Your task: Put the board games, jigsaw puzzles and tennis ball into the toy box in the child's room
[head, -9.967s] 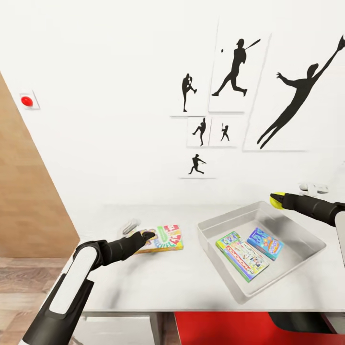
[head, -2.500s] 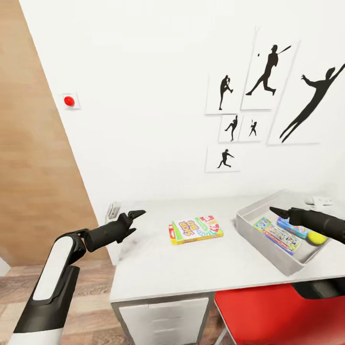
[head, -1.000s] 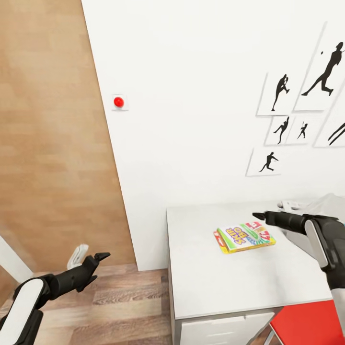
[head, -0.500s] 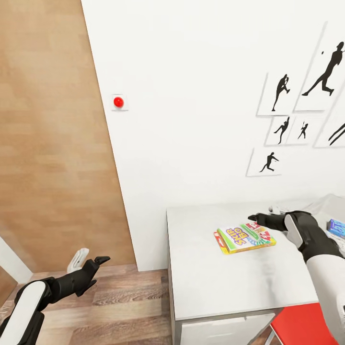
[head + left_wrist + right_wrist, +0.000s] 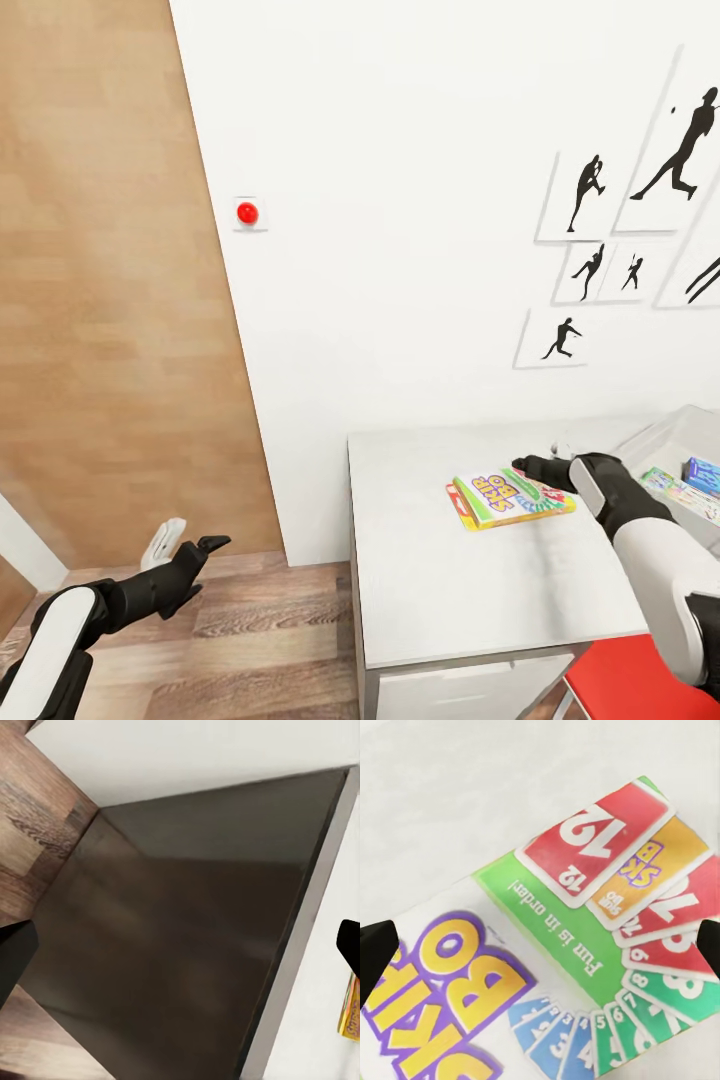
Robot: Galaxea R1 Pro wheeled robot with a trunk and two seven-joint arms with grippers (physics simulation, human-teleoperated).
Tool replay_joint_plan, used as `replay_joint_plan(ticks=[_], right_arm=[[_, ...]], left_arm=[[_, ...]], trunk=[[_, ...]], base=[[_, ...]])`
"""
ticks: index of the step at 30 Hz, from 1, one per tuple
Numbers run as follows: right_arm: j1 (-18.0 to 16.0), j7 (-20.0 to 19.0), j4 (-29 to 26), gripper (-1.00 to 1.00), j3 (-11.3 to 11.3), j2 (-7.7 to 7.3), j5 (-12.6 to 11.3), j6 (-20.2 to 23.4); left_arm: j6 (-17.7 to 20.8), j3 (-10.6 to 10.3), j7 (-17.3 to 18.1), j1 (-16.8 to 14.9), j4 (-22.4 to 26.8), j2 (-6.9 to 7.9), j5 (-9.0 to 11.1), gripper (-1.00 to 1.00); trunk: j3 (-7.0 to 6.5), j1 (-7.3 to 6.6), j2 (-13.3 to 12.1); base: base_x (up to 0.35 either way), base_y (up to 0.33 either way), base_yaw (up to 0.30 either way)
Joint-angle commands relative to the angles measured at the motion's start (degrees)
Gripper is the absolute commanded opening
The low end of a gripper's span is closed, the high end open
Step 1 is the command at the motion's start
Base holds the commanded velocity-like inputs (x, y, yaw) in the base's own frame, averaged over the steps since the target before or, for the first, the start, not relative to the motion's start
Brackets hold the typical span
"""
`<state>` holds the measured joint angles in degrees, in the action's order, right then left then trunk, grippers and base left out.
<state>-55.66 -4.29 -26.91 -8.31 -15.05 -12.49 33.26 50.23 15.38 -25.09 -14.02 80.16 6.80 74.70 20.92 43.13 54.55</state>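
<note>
The board game lies flat on the table, beside the toy box. The right gripper hovers just over the game's far edge, jaws spread, holding nothing. The left gripper hangs open and empty above the wooden floor, well apart from the table.

Right gripper now lower, over board game

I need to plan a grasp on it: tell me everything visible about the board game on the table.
The board game is a flat rectangular box with a green, white and red printed cover of fanned number cards and yellow sides. It lies flat on the pale table, slightly skewed, outside the toy box. The right gripper, open, hovers over its far edge.
</note>
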Motion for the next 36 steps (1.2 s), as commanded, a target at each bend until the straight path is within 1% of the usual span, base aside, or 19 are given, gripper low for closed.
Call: replay_joint_plan(ticks=[1, 3, 8, 9, 12, 14, 18, 20, 21, 25, 36], right_arm=[[-0.22, -0.18, 0.01, 1.0, -0.5, 0.04, -0.09, 0.28], [-1.1, 0.69, 0.33, 1.0, -2.28, 0.03, -1.3, 0.21], [-1.63, 2.28, 0.89, 1.0, -5.16, -0.02, -2.08, 0.16], [-1.63, 2.28, 0.89, 1.0, -5.16, -0.02, -2.08, 0.16], [-1.74, 2.69, 1.05, 1.0, -6.09, -0.03, -2.28, 0.11], [-1.79, 2.86, 1.15, 1.0, -8.06, 0.0, -2.35, -1.48], [-1.81, 3.19, 1.62, 1.0, -9.88, 0.09, -2.28, -4.06], [-1.81, 4.64, 3.18, 1.0, -10.77, 0.13, -2.28, -6.83], [-1.81, 4.85, 3.35, 1.0, -10.85, 0.13, -2.28, -7.16], [-1.82, 5.52, 3.98, 1.0, -11.18, 0.14, -2.28, -8.26], [-1.7, 5.7, 4.18, 1.0, -11.35, 0.24, -2.35, -8.56]], left_arm=[[0.17, 0.04, -0.53, -0.04, 0.06, -0.01, 0.71, 1.0], [0.29, -0.02, -0.5, -0.04, 0.24, -0.04, 1.02, 1.0], [0.77, -0.02, -0.58, 0.33, 0.6, -0.06, 1.27, 1.0], [0.77, -0.02, -0.58, 0.33, 0.6, -0.06, 1.27, 1.0], [1.07, -0.02, -0.63, 0.78, 0.71, -0.04, 1.38, 1.0], [1.3, -0.05, -0.64, 1.02, 0.81, -0.05, 1.67, 1.0], [1.43, -0.11, -0.61, 1.12, 0.88, -0.05, 1.93, 1.0], [1.48, -0.15, -0.59, 1.16, 0.89, -0.04, 2.05, 1.0], [1.48, -0.15, -0.59, 1.17, 0.91, -0.05, 2.07, 1.0], [1.46, -0.17, -0.65, 1.18, 0.95, -0.08, 2.1, 1.0], [1.45, -0.17, -0.73, 1.19, 0.95, -0.1, 2.1, 1.0]], trunk=[[0.07, 0.01, 0.05], [0.07, 0.01, 0.05], [0.07, 0.01, 0.05], [0.07, 0.01, 0.05], [0.07, 0.01, 0.05], [0.07, 0.01, 0.05], [0.07, 0.01, 0.05], [0.07, 0.01, 0.05], [0.07, 0.01, 0.05], [0.79, 0.89, 1.66], [2.76, 3.3, 6.07]], base=[[0.0, 0.0, 0.0], [0.0, 0.0, 0.0], [0.0, 0.0, 0.0], [0.0, 0.0, 0.0], [0.0, 0.0, 0.0], [0.0, 0.0, 0.0], [0.0, 0.0, 0.0], [0.0, 0.0, 0.0], [0.0, 0.0, 0.0], [0.0, 0.0, 0.0], [0.0, 0.0, 0.0]])
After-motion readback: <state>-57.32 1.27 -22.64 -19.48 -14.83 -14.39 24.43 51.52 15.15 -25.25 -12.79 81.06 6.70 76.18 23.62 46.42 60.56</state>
